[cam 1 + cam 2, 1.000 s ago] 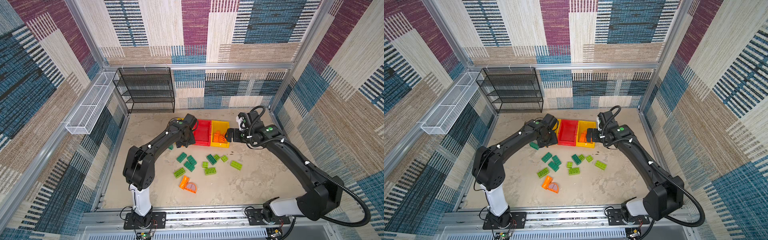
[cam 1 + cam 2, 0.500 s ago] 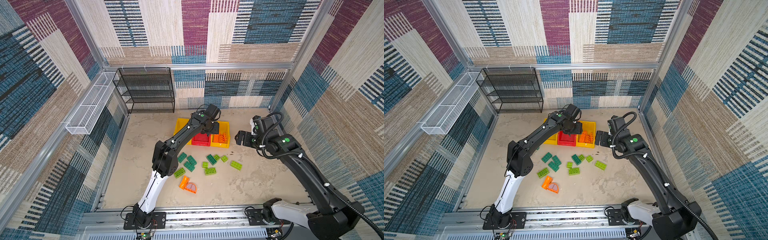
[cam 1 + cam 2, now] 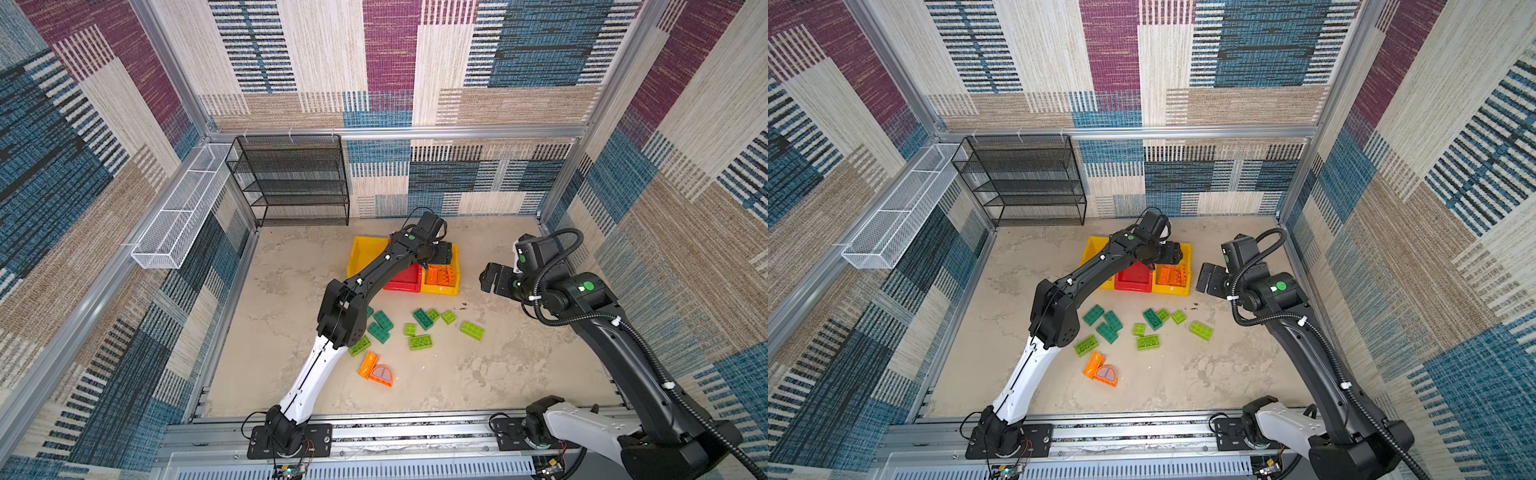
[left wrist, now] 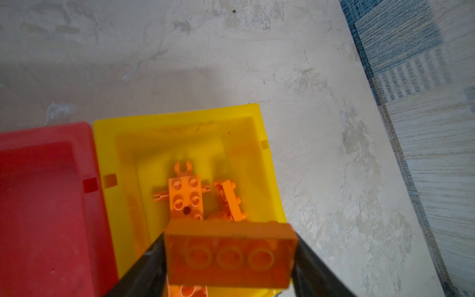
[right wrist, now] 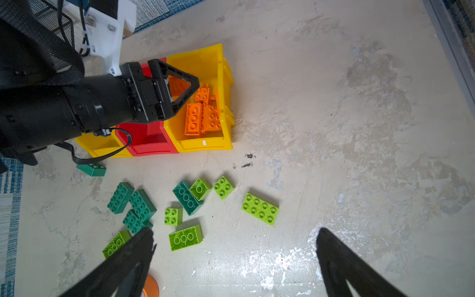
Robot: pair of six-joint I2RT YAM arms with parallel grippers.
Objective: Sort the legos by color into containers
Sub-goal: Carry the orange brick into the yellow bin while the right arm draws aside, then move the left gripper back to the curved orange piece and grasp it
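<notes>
Top view: mottled beige worktop [image 3: 519, 365], patterned walls [image 3: 390, 62] all round, aluminium edge rails [image 3: 457, 132]; clear room lies right of the scattered green legos [image 3: 419, 341]. Left wrist: my left tool [image 4: 230, 236] grips an orange brick [image 4: 228, 259] over the yellow bin [image 4: 177, 120], which touches the red bin [image 4: 46, 133]. Right wrist: my right tool [image 5: 235, 231], open and empty, above bare worktop near the green legos.

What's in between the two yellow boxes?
The red bin sits there, beside the yellow bin of orange bricks and the other yellow bin. Both top views and the right wrist view show it.
</notes>
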